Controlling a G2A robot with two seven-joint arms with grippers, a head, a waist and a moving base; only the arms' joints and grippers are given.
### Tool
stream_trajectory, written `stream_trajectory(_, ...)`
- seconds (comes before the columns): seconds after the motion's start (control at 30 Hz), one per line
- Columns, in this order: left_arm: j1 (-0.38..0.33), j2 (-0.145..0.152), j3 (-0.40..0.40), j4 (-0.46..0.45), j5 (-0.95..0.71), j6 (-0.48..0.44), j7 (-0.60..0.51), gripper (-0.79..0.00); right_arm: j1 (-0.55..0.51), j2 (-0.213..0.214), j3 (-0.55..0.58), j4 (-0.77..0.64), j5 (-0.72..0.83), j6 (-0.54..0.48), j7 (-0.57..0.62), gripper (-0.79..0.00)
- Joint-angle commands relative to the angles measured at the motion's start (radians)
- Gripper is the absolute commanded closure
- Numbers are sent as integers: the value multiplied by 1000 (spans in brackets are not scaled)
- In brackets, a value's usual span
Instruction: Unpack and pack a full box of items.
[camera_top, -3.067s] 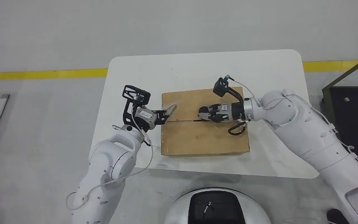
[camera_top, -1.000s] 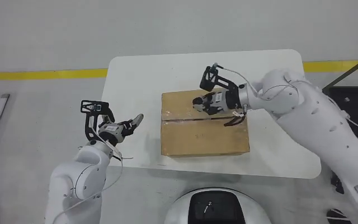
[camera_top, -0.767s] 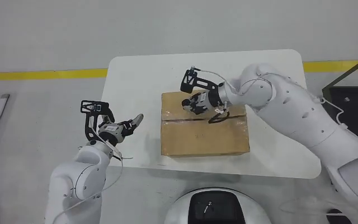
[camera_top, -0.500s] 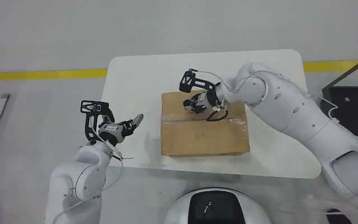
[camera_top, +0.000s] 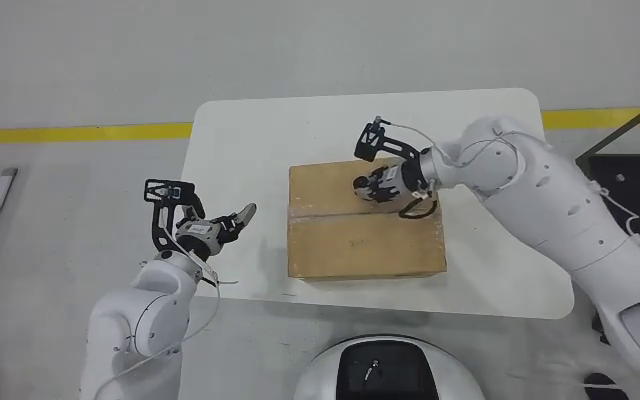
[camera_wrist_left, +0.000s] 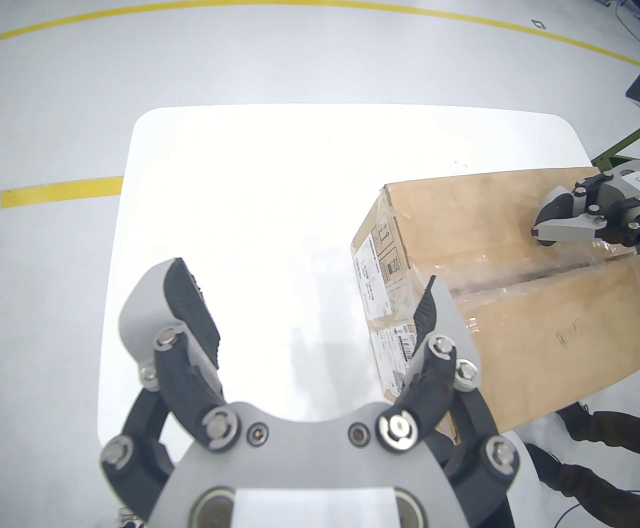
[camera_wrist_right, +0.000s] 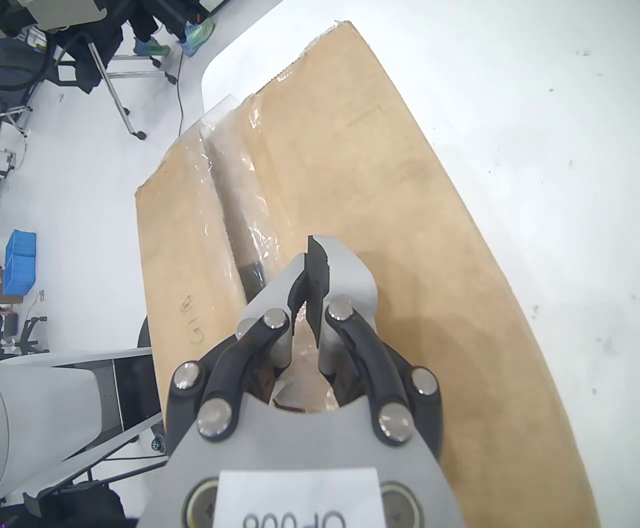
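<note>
A closed brown cardboard box (camera_top: 365, 245) lies on the white table (camera_top: 250, 140), its top flaps joined by wrinkled clear tape (camera_wrist_right: 235, 200). A dark slit shows along the seam. My right gripper (camera_top: 360, 186) is shut, with its tips over the back flap, behind the taped seam near the box's middle (camera_wrist_right: 312, 250). In the left wrist view it (camera_wrist_left: 537, 232) is over the far flap, short of the seam. My left gripper (camera_top: 243, 213) hangs open over the table's left part, apart from the box (camera_wrist_left: 525, 320), with nothing between its fingers (camera_wrist_left: 303, 274).
White labels (camera_wrist_left: 380, 270) cover the box's end face toward the left arm. Bare table surrounds the box on all sides, widest at the left and right. A dark frame (camera_top: 612, 170) stands off the table at the right edge.
The left arm drew back from the box's left end and has since kept still. The right gripper moved over the back flap toward the box's left end, then back to the right.
</note>
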Motion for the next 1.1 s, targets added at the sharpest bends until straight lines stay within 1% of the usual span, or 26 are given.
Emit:
stream_trajectory(0.0, 0, 0, 0, 0, 0, 0, 0, -785, -46, 25, 64, -37, -2, 9, 8, 0)
stream_trajectory(0.23, 0, 0, 0, 0, 0, 0, 0, -785, -240, 106, 301, -204, 3, 38, 37, 0)
stream_trajectory(0.37, 0, 0, 0, 0, 0, 0, 0, -785, -368, 143, 443, -309, 2, 66, 36, 0)
stream_trajectory(0.57, 0, 0, 0, 0, 0, 0, 0, -785, -550, 182, 645, -466, 15, 104, 20, 0)
stream_trajectory(0.7, 0, 0, 0, 0, 0, 0, 0, -785, -626, 194, 737, -547, 27, 108, -25, 0)
stream_trajectory(0.77, 0, 0, 0, 0, 0, 0, 0, -785, -644, 195, 753, -578, 47, 96, -56, 0)
stream_trajectory(0.87, 0, 0, 0, 0, 0, 0, 0, -785, -637, 193, 723, -593, 67, 61, -91, 0)
stream_trajectory(0.97, 0, 0, 0, 0, 0, 0, 0, -785, -582, 185, 636, -575, 61, 30, -119, 0)
stream_trajectory(1.07, 20, 1, -17, 6, 11, 7, 32, -785, -509, 168, 516, -530, 50, -11, -175, 0)
